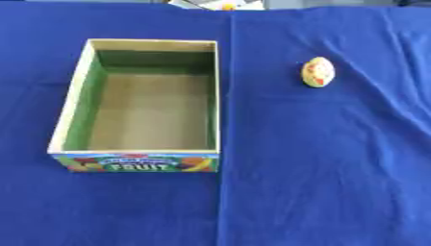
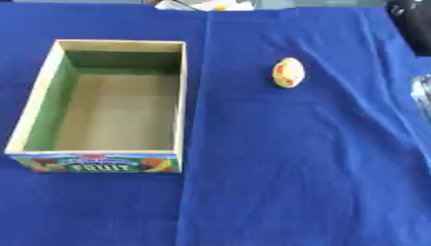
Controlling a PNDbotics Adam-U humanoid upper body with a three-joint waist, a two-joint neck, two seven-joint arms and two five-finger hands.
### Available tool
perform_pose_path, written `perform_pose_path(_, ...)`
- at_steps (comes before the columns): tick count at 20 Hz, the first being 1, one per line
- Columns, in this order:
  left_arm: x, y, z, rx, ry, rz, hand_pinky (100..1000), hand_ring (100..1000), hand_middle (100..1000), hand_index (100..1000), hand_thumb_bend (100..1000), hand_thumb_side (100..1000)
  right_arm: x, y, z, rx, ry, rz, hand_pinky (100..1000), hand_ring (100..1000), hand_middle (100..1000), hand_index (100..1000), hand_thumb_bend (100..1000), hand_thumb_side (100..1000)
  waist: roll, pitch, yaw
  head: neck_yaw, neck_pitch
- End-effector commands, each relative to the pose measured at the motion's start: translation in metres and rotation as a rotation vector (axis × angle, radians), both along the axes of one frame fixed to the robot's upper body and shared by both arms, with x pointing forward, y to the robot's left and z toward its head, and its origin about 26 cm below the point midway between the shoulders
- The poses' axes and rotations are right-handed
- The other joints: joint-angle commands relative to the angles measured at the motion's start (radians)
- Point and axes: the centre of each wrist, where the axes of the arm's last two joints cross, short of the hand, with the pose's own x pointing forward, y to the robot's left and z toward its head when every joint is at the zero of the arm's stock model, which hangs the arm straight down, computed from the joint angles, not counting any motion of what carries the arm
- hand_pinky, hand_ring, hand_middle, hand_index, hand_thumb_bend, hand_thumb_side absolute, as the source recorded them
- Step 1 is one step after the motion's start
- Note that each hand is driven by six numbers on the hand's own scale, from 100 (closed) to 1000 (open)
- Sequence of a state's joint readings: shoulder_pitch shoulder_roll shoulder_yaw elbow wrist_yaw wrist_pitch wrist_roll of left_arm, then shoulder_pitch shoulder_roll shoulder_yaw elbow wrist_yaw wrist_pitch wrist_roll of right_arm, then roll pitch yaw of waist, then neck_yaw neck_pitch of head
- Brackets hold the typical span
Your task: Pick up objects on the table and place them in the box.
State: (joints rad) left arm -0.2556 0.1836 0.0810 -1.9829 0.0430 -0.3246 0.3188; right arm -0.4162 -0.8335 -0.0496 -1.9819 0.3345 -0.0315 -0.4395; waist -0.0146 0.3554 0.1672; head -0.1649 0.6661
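Table cover: a deep blue cloth [image 1: 336, 168] lies over the whole table. It is soft and matte, with low wrinkles, and 1 long fold line runs from the far edge to the near edge, just right of the box.

Box: 1 open rectangular box [image 1: 76, 96] stands on the cloth at the left side, its long sides running away from the robot. The rim is pale, like light wood or card. The inner walls are green and the floor is plain tan.

Box content: the floor shows bare from wall to wall; only shadow lies along the far and right walls.

Box front: the near outer wall carries a colourful printed label [image 1: 139, 163] with fruit pictures and the word FRUIT.

Object: 1 small egg-shaped thing [image 1: 318, 72] lies on the cloth to the right of the box, well apart from it, about level with the box's far half. It is pale yellow with red marks and looks smooth and rounded. It is outside the box.

Right edge: in the right eye view a dark shape [image 2: 412, 19] shows at the upper right corner; I cannot tell what it is.

Robot hands: whether any part of them appears in the 2 views, how far they are open, and whether they hold anything, cannot be told.
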Motion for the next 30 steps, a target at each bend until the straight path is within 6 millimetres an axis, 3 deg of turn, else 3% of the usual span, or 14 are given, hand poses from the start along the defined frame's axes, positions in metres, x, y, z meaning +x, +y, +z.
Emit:
perform_pose_path(1, -0.002, 0.0, 0.007, 0.018, -0.023, -0.01, 577, 839, 831, 775, 100, 1000, -0.005, -0.001, 0.027, -0.2, 0.066, -0.083, 815, 761, 705, 862, 100, 731, 0.001, -0.023, 0.004, -0.022, 0.0)
perform_pose_path(5, -0.002, 0.0, 0.006, 0.025, -0.016, -0.013, 576, 840, 832, 774, 100, 1000, -0.001, -0.001, 0.048, -0.374, 0.233, -0.138, 834, 778, 739, 870, 100, 769, 0.0, -0.024, 0.005, -0.029, 0.0)
perform_pose_path(10, -0.003, -0.001, 0.005, 0.033, -0.005, -0.022, 576, 841, 833, 774, 100, 1000, 0.025, -0.01, 0.058, -0.506, 0.366, -0.211, 844, 789, 756, 875, 100, 738, -0.004, -0.031, 0.009, -0.026, 0.004)
perform_pose_path(13, -0.003, -0.002, 0.004, 0.034, 0.002, -0.029, 576, 841, 833, 774, 100, 1000, 0.048, -0.017, 0.054, -0.547, 0.436, -0.246, 846, 794, 764, 884, 100, 759, -0.005, -0.036, 0.012, -0.018, 0.005)
perform_pose_path(17, -0.003, -0.002, 0.003, 0.034, 0.008, -0.031, 576, 842, 833, 774, 100, 1000, 0.077, -0.024, 0.044, -0.62, 0.564, -0.256, 864, 820, 793, 913, 100, 851, -0.005, -0.041, 0.014, -0.012, -0.003)
perform_pose_path(19, -0.003, -0.002, 0.003, 0.033, 0.011, -0.031, 576, 842, 833, 773, 100, 1000, 0.088, -0.026, 0.04, -0.658, 0.636, -0.249, 868, 826, 768, 915, 100, 874, -0.007, -0.042, 0.015, -0.011, -0.008)
perform_pose_path(30, -0.003, -0.002, 0.002, 0.032, 0.015, -0.033, 575, 842, 834, 772, 100, 1000, 0.11, -0.026, 0.028, -0.87, 0.914, -0.164, 920, 886, 782, 1000, 100, 793, -0.012, -0.04, 0.015, -0.012, -0.015)
